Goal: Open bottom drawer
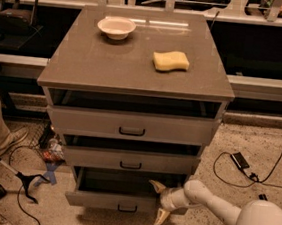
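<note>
Grey cabinet, three drawers, and the bottom drawer (104, 200) is at floor level, already out partway: dark interior showing behind its front, front edge sitting proud of the middle drawer (101, 158) above it. Its black handle (127, 208) is free, nothing on it. Gripper (154, 203) is down at the right end of that drawer's front, white arm (212, 202) coming in from lower right. Fingers (162, 218) are spread apart, one tip up at the drawer's top edge, the other pointing down towards the floor; not clamped on anything. Can't tell from here whether the upper tip touches the drawer or just sits in front of it. Top drawer (80, 120) and the middle one both show a dark gap above their fronts too, so they look cracked open as well. Bowl (116, 27) and sponge (171, 61) are up on the counter (95, 64), not involved. My read: task mostly done, drawer is open but not at full travel. What's left, if anything, is more pull and then clearing the arm.
</note>
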You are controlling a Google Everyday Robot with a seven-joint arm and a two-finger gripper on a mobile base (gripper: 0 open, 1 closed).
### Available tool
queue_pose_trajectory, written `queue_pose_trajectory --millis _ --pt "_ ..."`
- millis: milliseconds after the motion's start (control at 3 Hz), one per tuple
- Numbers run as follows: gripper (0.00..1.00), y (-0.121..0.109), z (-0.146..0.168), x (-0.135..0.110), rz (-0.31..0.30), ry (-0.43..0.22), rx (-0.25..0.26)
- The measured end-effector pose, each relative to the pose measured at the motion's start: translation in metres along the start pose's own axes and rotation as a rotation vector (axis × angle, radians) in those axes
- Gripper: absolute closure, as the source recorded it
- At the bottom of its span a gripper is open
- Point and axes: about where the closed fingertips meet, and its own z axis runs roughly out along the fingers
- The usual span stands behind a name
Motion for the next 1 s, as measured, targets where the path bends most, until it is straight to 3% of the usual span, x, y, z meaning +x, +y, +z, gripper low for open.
queue_pose_trajectory --millis 333,1000 --pt "0.0 0.012 0.015 0.007 -0.001 0.068 -0.025" --pt "0.0 0.027 0.034 0.023 0.022 0.134 -0.065"
